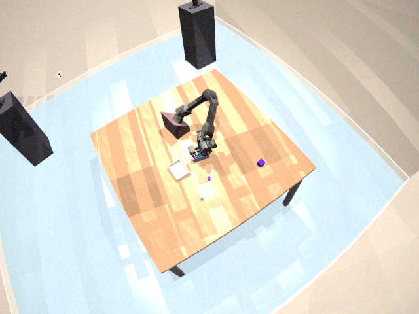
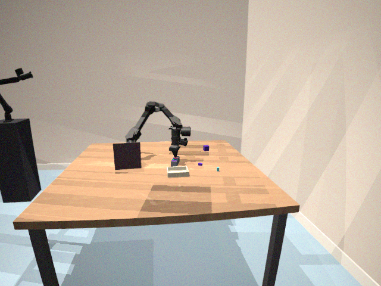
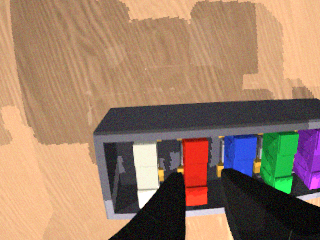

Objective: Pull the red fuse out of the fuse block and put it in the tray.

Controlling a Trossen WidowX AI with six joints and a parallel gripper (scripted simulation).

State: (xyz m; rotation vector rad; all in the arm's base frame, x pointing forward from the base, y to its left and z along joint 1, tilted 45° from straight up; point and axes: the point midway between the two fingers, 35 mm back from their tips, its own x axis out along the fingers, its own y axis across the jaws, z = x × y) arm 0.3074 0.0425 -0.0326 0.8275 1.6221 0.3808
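Note:
The red fuse [image 3: 195,150] stands in the dark grey fuse block [image 1: 201,159] [image 2: 174,163] [image 3: 200,117], between the white fuse [image 3: 145,167] and the blue fuse [image 3: 242,147]. The green fuse [image 3: 280,162] and purple fuse [image 3: 311,162] stand further right in the wrist view. My gripper [image 2: 175,155] [image 3: 201,181] points down above the block, open by a narrow gap with nothing held. In the wrist view its tips appear on either side of the red fuse; their height above it is hard to tell. The white tray [image 1: 182,176] [image 2: 178,174] is empty, beside the block.
A purple cube [image 1: 260,163] [image 2: 206,148], a small purple block [image 1: 209,178] [image 2: 200,164] and a small cyan piece [image 1: 201,198] [image 2: 218,169] lie on the table. The arm's dark wedge-shaped base [image 1: 175,127] [image 2: 127,155] stands behind the tray in the top view.

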